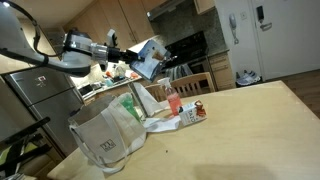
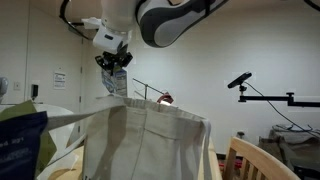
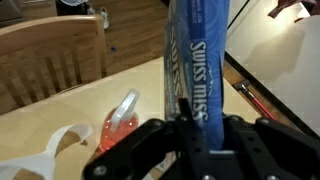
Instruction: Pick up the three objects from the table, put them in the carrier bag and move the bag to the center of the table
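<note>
The pincer (image 1: 141, 57) is clamped on the carton (image 1: 150, 58), a light-blue flat pack held clear of the counter (image 1: 250, 130) at the end of the arm that reaches in from the side. In the wrist view the carton (image 3: 198, 60) runs up out of the pincer (image 3: 185, 128), narrow edge toward the camera, with white lettering down its blue face. The jaws press it from both sides. The bag (image 1: 105, 135) stands on the counter with its mouth open and a dark logo on its front. In this exterior view the carton hangs higher than the mouth and off to one side of it. In an exterior view the bag (image 2: 150, 140) fills the foreground, and the pincer (image 2: 113, 72) is above its rim. A pink-red bottle (image 1: 172, 98) sits on the counter beyond the bag. The red-and-white packet (image 1: 195, 112) lies just beside the bottle. From the wrist the bottle (image 3: 120, 115) shows below the carton, near a white loop of bag handle (image 3: 60, 145). A wooden chair (image 3: 50, 55) stands at the counter's edge.
</note>
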Tool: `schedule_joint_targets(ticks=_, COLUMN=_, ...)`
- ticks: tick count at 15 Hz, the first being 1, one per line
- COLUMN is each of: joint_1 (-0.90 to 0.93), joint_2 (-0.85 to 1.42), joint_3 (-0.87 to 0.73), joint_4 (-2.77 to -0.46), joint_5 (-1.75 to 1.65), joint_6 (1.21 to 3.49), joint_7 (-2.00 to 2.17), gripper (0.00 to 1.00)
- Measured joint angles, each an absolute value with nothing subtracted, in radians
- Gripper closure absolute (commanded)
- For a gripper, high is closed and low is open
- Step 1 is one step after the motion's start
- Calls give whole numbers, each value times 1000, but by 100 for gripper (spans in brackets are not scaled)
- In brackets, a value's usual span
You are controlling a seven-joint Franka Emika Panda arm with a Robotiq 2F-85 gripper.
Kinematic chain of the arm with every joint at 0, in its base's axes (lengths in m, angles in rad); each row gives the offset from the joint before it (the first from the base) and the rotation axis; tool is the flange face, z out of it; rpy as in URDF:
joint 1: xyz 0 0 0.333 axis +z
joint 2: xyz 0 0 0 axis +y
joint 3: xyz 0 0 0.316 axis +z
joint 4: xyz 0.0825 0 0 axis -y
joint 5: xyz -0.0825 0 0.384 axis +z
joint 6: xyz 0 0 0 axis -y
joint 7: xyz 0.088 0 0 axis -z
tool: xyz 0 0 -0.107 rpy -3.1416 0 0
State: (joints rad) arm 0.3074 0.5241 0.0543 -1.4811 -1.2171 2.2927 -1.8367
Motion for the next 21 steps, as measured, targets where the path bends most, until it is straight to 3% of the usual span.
schedule_joint_targets(ticks=5, joint_1=352, joint_2=435, joint_3=145, joint_4=-1585, joint_5=-1328, joint_6=2293, joint_7=-1797, gripper=95)
schedule_joint_targets(ticks=6, joint_1=357, joint_2=420, joint_3=162, joint_4=-1603, joint_5=-1340, joint_6=2293, joint_7=-1784, gripper=79)
schedule_joint_targets(ticks=10, joint_1=351, joint_2=428, joint_3=178, joint_4=-1611, joint_5=-1341, joint_6=2292, joint_7=-1781, gripper=79)
schedule_joint_targets(ticks=11, joint_1=348, joint_2=431, joint_3=178, joint_4=-1611, joint_5=-1341, joint_6=2292, joint_7=-1781, gripper=95)
schedule_joint_targets(ticks=15, joint_1=335, joint_2=449, joint_3=188, joint_4=-1616, joint_5=-1302, joint_6=2319, joint_7=-1787, gripper=95)
schedule_joint_targets(ticks=21, joint_1=304, joint_2=490, joint_3=246, joint_4=-1620, joint_5=-1244, joint_6=2570, joint_7=-1849, gripper=95)
